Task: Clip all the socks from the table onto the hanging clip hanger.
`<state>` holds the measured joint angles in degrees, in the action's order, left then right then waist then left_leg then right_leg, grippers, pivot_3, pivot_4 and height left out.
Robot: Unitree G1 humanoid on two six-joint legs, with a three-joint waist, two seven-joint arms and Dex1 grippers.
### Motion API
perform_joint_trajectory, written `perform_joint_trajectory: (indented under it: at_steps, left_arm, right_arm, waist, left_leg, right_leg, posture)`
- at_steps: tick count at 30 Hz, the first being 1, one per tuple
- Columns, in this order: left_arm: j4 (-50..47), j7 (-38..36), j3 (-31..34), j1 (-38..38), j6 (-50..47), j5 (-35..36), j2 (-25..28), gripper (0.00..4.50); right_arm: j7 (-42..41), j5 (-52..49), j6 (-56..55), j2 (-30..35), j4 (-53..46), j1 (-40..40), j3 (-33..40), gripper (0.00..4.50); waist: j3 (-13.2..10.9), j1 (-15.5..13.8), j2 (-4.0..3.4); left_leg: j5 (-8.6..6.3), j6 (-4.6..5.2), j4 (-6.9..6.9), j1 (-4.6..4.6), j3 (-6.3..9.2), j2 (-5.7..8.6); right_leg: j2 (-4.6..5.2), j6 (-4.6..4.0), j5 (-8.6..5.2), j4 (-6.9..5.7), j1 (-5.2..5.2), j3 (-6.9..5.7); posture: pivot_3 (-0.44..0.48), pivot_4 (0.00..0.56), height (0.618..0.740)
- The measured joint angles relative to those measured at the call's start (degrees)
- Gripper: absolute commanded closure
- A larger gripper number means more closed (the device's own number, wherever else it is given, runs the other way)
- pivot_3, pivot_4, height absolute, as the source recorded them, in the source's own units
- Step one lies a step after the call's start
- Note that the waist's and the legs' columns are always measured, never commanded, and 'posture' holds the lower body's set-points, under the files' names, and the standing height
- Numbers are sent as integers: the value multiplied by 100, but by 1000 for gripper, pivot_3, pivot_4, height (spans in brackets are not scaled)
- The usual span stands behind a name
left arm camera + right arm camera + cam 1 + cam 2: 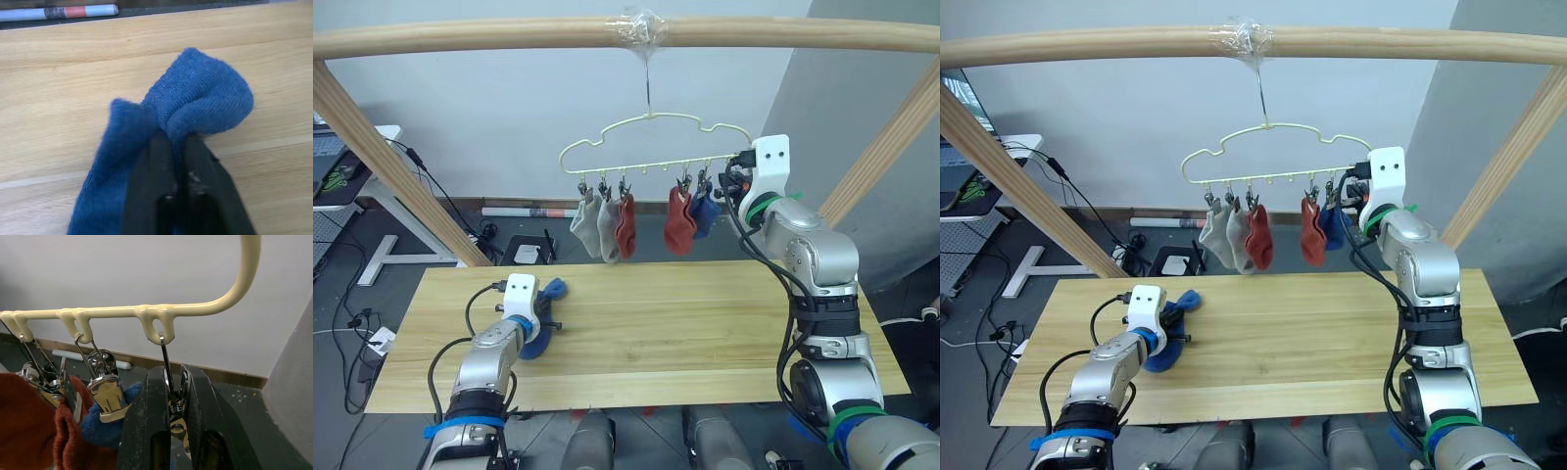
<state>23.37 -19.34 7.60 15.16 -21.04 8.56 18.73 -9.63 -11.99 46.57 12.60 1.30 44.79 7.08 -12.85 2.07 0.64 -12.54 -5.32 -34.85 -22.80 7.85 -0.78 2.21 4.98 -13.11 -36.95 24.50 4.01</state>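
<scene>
A: What is held by the left end effector (178, 147)?

B: A blue sock (195, 105) is pinched between its two black fingers (154, 166), which are closed on a fold of the fabric. The sock is seen low over the light-wood surface (705, 323), near its left end, with the rest of the fabric trailing down beside the fingers.

A: And the right end effector (171, 382)?

B: It is raised to the right end of the clip hanger (651, 147). Its fingers are closed on a metal clip (172, 406) that hangs from the last loop of the pale-yellow bar.

A: How is the hanger loaded?

B: Five socks are shown already clipped. Two light grey socks (592, 227) and a rust-red sock (626, 225) hang side by side on the left part of the bar. A second rust-red sock (679, 223) and a second blue sock (705, 213) hang together towards the right, just beside the clip that is gripped.

A: Where is the hanger itself suspended?

B: Its hook is taped to a round wooden pole (509, 37) that is carried above the surface.
</scene>
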Motion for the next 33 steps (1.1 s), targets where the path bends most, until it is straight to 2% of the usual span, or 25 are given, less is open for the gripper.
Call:
perform_joint_trajectory:
  at_steps: [3, 7, 10, 13, 16, 23, 28, 33]
  left_arm:
    - [-355, -41, -163, -114, -146, 49, -242, 4446]
    - [-1430, -402, -604, -186, -501, 429, -829, 4446]
    - [-2330, -683, -1280, 80, -825, 654, -1201, 4446]
    - [-2745, -658, -1599, 483, -884, 692, -1511, 4446]
    - [-2785, -554, -1678, 752, -916, 699, -1755, 4446]
    - [-2228, -231, -1689, 1771, -875, 655, -2359, 4446]
    - [-1624, -195, -1692, 1757, -799, 608, -2485, 4446]
    - [-1607, -245, -1689, 1746, -804, 661, -2551, 4446]
  right_arm:
    - [65, -173, 273, -40, 9, 130, 200, 4412]
    - [507, -772, 1504, -227, 43, 728, 1220, 4412]
    - [788, -1079, 2561, -282, 39, 1169, 1832, 4412]
    - [1035, -1227, 3292, -441, 19, 1458, 2327, 4412]
    - [1208, -1257, 3695, -563, -19, 1625, 2593, 4412]
    - [1498, -1176, 4249, -894, -216, 1834, 3002, 4412]
    - [1589, -1118, 4491, -1027, -481, 1899, 3185, 4412]
    - [1597, -1048, 4549, -1097, -571, 1906, 3240, 4412]
  waist:
    - [-3, -9, 0]
    - [-27, -63, 3]
    - [-28, -45, 3]
    - [-26, -15, 1]
    - [-26, 29, 0]
    - [-27, 39, -1]
    - [-26, 107, -2]
    - [-26, 112, -2]
  left_leg:
    - [0, 0, 0, -1, 1, 0]
    - [0, -1, -6, -13, 10, 3]
    - [0, 0, -2, -14, 10, 5]
    - [-1, 2, 0, -11, 8, 4]
    - [-1, 3, 0, -9, 6, 4]
    - [-1, 3, -6, -14, 2, 7]
    - [-1, 3, -2, -16, 3, 7]
    - [-1, 3, -4, -15, 2, 7]
  right_leg:
    - [0, 0, 0, 0, 0, -1]
    - [3, -9, 8, 3, 0, -8]
    - [4, -27, 17, 7, 0, -8]
    - [2, -30, 15, 5, 1, -7]
    - [2, -27, 14, 5, 1, -6]
    - [3, 2, 2, 11, 0, -5]
    - [2, -24, 14, 10, 4, -5]
    - [2, -18, 11, 9, 4, -5]
  posture:
    - [30, 236, 740]
    - [21, 230, 740]
    - [21, 230, 740]
    - [-3, 218, 740]
    - [-16, 211, 740]
    - [-40, 196, 740]
    - [-46, 193, 740]
    - [-55, 190, 740]
